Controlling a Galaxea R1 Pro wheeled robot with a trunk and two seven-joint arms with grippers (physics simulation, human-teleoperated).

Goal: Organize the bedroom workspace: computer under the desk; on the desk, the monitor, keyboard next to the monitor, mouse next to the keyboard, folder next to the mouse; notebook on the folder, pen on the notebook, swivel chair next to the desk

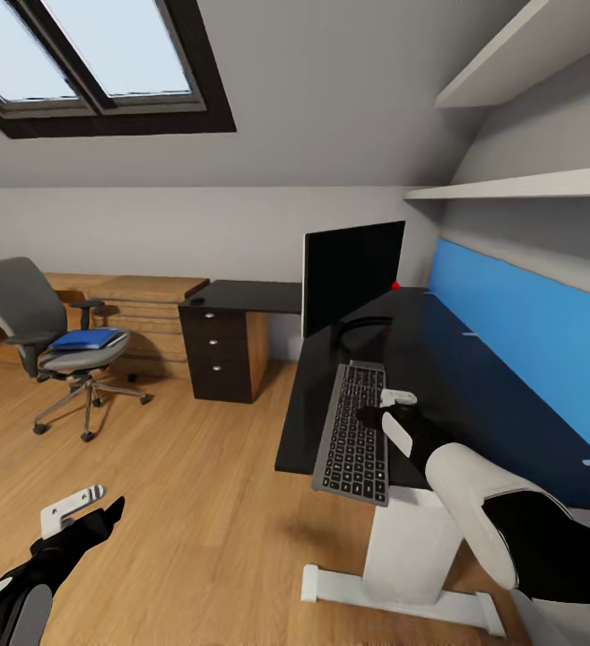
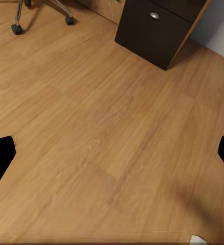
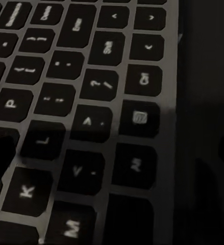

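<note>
Head view is showing the keyboard lying on the desk just in front of the monitor, its near end overhanging the desk's edge. The right gripper is resting at its right side; whether its claw is apart, I cannot tell. The left gripper is hanging with fingers apart above the floor. Keyboard placement is underway, probably; next, sliding it fully onto the desk.

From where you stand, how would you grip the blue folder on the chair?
Probably by the front edge of the folder, which lies flat on the seat of the swivel chair. Come from the open front: the backrest and armrests block the other sides. Slide one gripper finger under that edge.
</note>
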